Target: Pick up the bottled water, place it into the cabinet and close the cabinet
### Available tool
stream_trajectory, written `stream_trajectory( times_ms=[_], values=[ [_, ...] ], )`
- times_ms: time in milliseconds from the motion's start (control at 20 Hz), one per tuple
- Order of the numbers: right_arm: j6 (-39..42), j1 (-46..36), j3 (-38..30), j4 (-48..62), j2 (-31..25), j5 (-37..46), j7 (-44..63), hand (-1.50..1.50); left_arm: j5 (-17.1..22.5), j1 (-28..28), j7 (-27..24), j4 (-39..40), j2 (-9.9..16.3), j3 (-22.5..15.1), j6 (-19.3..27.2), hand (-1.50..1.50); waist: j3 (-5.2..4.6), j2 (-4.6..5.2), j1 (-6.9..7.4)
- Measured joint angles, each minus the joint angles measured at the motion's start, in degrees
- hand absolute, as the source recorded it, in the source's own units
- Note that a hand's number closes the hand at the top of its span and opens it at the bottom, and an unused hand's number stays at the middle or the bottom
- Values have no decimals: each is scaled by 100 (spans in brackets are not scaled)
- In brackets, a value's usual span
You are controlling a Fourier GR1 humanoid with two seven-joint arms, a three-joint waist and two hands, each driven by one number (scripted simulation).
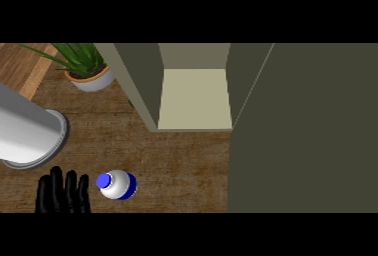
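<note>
Head view, looking steeply down on the wooden counter [177, 155]. The left hand [63, 192] shows at the lower edge with its fingers straight and pointing up, holding nothing; it reads as a hand at rest. The right hand does not appear in this view.

The bottled water [117, 184] stands upright just to the right of the left hand's fingers, close beside them but apparently not touching — seen from above, only its blue cap, white shoulder and a blue band are visible. Farther up and to the right of the hand is the cabinet [193, 90], its pale interior exposed; its door [303, 130] stands open and fills the space far to the hand's right. Directly above the hand lies a large grey cylindrical container [29, 132], and beyond that a potted plant [88, 70].

Handling, as a judgement: the bottle is probably rigid-walled, smooth and light to moderate in weight, with a round body that could roll if tipped. The safest hold appears to be around the body below the shoulder, fingers and thumb on opposite sides — not on the narrow cap. The pick has not yet begun.
</note>
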Motion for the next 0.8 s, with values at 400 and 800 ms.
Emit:
stream_trajectory(
  times_ms=[400,800],
  values=[
    [249,212,-242,50,10,-149,-236,-150,195,581,-412,139,519,-92,328,-150,-12,17,-19],
    [567,468,-454,93,-92,-323,-442,-150,1405,404,-1000,614,1067,511,525,-150,-25,31,-62]
  ],
)
